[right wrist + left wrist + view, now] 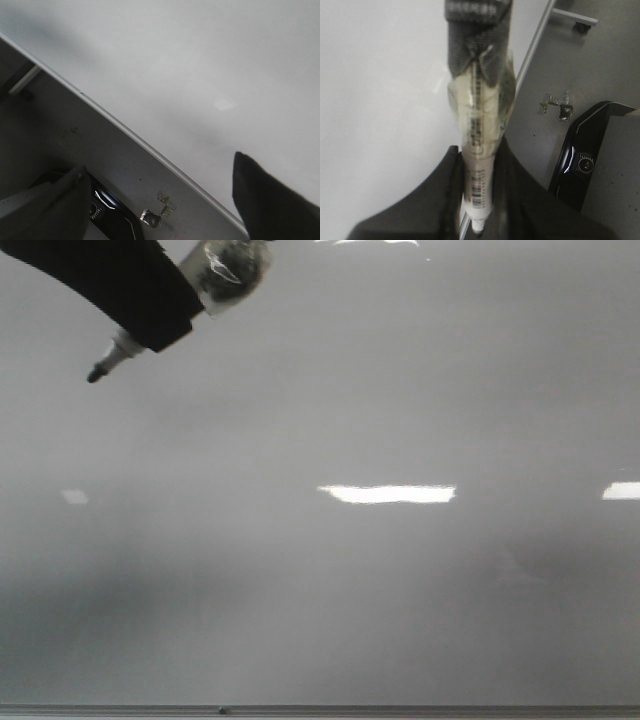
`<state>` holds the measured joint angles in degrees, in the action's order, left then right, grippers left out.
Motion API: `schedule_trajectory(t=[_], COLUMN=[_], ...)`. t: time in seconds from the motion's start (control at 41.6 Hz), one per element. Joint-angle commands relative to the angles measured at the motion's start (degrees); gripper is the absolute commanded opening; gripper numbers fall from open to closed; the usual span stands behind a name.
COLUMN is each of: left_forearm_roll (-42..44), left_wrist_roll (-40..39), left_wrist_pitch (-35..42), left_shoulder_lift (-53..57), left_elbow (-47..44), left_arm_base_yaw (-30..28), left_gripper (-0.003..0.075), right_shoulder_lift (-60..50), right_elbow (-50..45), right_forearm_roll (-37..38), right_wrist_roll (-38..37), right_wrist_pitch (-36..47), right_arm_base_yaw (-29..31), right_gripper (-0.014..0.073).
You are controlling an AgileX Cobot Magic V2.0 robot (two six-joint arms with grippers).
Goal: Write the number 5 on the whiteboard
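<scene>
Front view: the left gripper pinches a marker above the whiteboard, its tip well above the bare surface; no 5 shows on it.
Left wrist view: fingers pressed against the taped marker beside the board's frame strip.
Right wrist view: the right gripper spread wide, holding nothing, over the frame strip

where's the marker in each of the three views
Front view: the white marker with a black tip pokes out at upper left, held by the left gripper over the glossy grey-white whiteboard.
Left wrist view: it runs down the centre, between the dark fingers.
Right wrist view: not in it.
Shared landmark: the whiteboard's thin grey frame strip, in all three views.
</scene>
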<state>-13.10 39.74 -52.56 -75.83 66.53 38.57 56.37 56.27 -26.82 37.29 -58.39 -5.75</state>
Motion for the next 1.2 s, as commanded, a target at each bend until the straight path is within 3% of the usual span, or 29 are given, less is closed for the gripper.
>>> schedule_trajectory(t=[0.0,0.168,0.36,0.625,0.889,0.985,1.105,1.177], left_forearm_roll=[-1.6,-1.4,-1.1,-1.1,-1.1,-1.6,-0.8,1.1], left_wrist_roll=[2.0,3.1,3.6,3.6,3.6,3.6,3.1,0.5], left_wrist_pitch=[1.7,1.6,1.6,1.8,3.1,3.7,4.0,4.0], left_shoulder_lift=[-0.2,-1.9,-2.1,-2.1,-2.1,-2.1,-1.9,-1.3], left_elbow=[2.9,3.6,3.6,3.6,3.6,3.6,3.6,3.7], left_arm_base_yaw=[3.7,8.4,11.2,11.6,11.6,11.6,11.6,11.6], left_gripper=[-0.0020,-0.0020,-0.0020,-0.0020,-0.0014,0.0100,0.0356,0.0456], right_shoulder_lift=[2.2,7.2,11.5,13.3,13.3,13.3,13.3,13.2], right_elbow=[3.7,7.0,10.0,11.1,11.1,11.1,11.1,11.1], right_forearm_roll=[-4.0,-3.9,-3.8,-3.8,-3.8,-3.8,-3.8,-3.6], right_wrist_roll=[7.1,11.8,17.2,17.5,17.5,17.3,17.2,16.2], right_wrist_pitch=[1.1,-1.6,-0.5,2.6,2.3,1.9,1.9,2.1], right_arm_base_yaw=[-4.9,-14.3,-24.1,-28.9,-28.9,-28.9,-28.9,-28.9], right_gripper=[0.0598,0.0589,0.0500,0.0463,0.0014,-0.0050,-0.0069,-0.0069])
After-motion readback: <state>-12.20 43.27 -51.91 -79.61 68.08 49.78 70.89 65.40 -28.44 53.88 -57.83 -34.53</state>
